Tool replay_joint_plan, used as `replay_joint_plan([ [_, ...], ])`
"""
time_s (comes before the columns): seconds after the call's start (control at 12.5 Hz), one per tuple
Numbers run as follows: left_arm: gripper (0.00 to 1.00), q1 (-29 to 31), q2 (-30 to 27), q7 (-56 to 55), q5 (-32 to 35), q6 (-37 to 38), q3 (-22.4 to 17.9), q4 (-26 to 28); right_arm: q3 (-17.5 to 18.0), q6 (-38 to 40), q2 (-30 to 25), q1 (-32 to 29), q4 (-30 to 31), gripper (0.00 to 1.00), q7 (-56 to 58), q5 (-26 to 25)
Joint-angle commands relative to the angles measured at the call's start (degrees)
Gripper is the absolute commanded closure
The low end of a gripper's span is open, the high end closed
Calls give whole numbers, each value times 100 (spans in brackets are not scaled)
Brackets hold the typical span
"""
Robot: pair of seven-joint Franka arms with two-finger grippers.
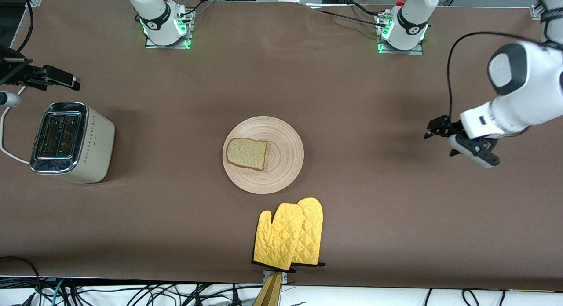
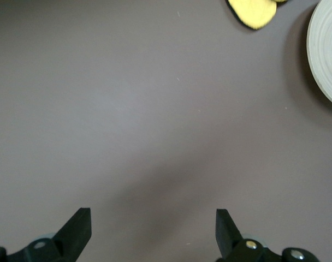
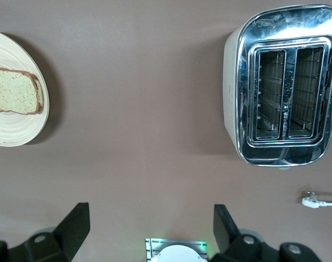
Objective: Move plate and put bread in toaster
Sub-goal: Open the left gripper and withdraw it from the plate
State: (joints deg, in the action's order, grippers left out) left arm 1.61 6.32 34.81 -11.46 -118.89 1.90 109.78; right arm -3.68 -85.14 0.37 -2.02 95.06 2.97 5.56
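Hanging over bare brown tabletop point(image 1: 352, 99) toward the left arm's end, the left gripper point(image 1: 457, 141) sits at the tip of a bent white forearm that comes in from that end's edge; its jaws stand wide apart with nothing between them, and the left wrist view shows only table surface between the two black fingers point(image 2: 76, 232). The right gripper point(image 1: 48, 79) is up in the air just above the toaster's point(image 1: 72, 143) end of the table, close to the tabletop's edge there, its dark body reaching in from the picture's border (only part of it shows in the front view); in the right wrist view its jaws too are spread wide and hold nothing. The toaster stands upright near the right arm's end, both chrome-rimmed slots unfilled, a column of small dotted marks on its cream side; no writing on it can be read. The plate point(image 1: 281, 174) lies about mid-table, with the bread point(image 1: 246, 153) flat on it, toward the toaster side of its face. A pair of yellow quilted oven mitts point(image 1: 290, 235) lies near the tabletop's edge closest to the front camera, just apart from the plate.
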Motion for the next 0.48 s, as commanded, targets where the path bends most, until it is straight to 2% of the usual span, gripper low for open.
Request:
replay_joint_plan([
  [0.0, 0, 94, -193, -27, 231, -292, -31, 157, -1, -46, 7, -27, -110, 0, 46, -80],
  [0.08, 0, 77, -193, -27, 232, -284, -32, 305, -1, -99, -1, -27, -111, 0, 37, -221],
  [0.24, 0, 59, -402, -184, 240, -66, -58, 228, 25, -108, -28, -1, -111, 0, 37, -335],
  [0.4, 0, 24, -526, -255, 258, 793, -372, -271, 43, -100, -37, 8, -111, 0, 28, -415],
])
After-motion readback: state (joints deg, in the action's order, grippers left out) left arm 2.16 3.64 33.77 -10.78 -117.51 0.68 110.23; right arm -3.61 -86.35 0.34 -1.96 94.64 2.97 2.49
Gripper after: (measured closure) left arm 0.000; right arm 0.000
